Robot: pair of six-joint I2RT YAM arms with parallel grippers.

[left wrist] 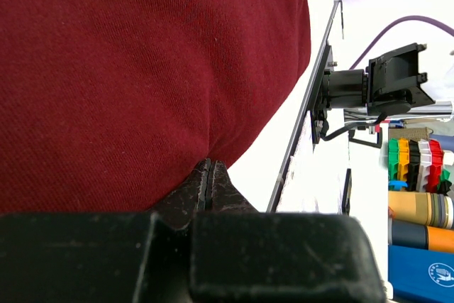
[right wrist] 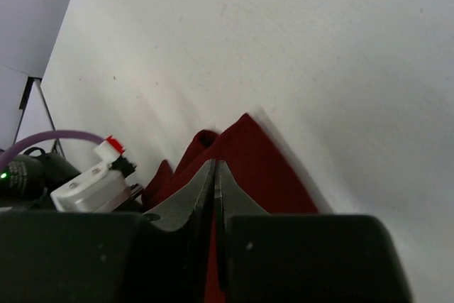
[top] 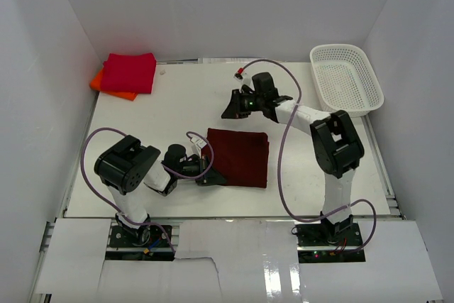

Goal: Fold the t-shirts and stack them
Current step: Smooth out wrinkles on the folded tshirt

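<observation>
One folded maroon t-shirt point(top: 240, 156); red t-shirt point(top: 129, 72) atop orange t-shirt point(top: 99, 81).

Bright, even light from above washes the white table point(top: 319, 182); the maroon t-shirt point(top: 237, 155) casts only a faint soft shadow. Nearer the camera than the shirt, a glossy panel point(top: 284, 274) glares. The left wrist view blows out white beside the shirt; close foreground blurs.

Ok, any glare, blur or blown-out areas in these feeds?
Top external: even light, sharp, glare only on the glossy near strip. Left wrist: maroon shirt weave crisp, table beyond blown out white. Right wrist: fingers soft up close, table dim grey, faint shadow streaks.
</observation>
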